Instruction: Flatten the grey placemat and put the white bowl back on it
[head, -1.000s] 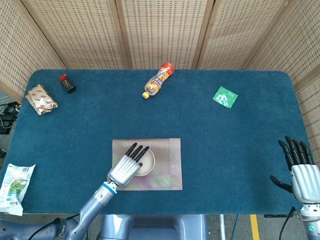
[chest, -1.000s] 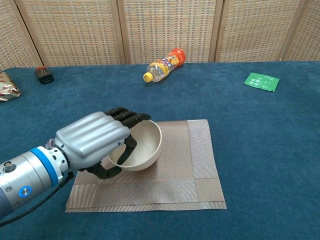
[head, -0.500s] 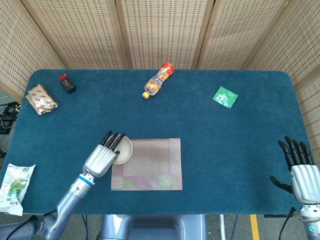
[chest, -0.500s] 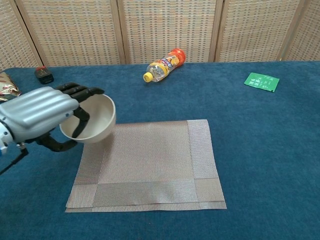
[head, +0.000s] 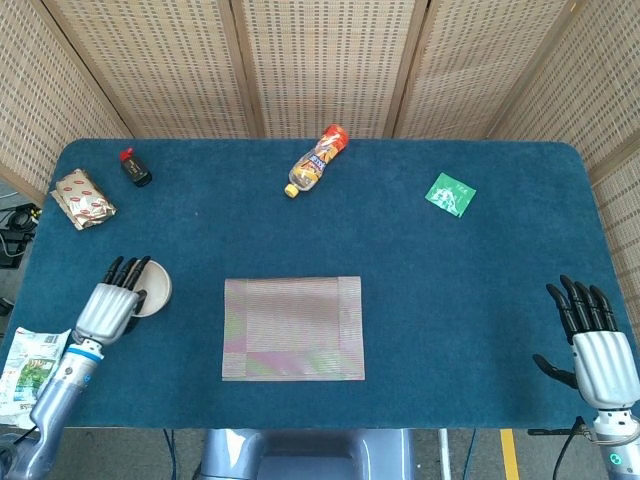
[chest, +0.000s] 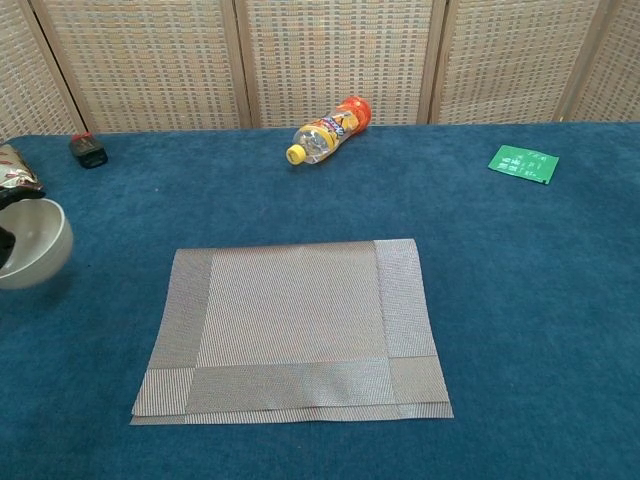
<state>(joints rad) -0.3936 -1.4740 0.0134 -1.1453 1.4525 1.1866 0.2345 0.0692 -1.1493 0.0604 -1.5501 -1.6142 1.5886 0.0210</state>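
Head view: the left hand (head: 112, 305) at the left edge grips the white bowl (head: 155, 287), its fingers curled over the rim, well apart from the grey placemat (head: 292, 328) lying at lower centre of the blue counter (head: 420, 290). The right hand (head: 590, 345) hovers at lower right, fingers spread, holding nothing.

Chest view: the bowl (chest: 34, 245) shows at the left edge; the placemat (chest: 290, 330) fills the centre, with a doubled lower edge.
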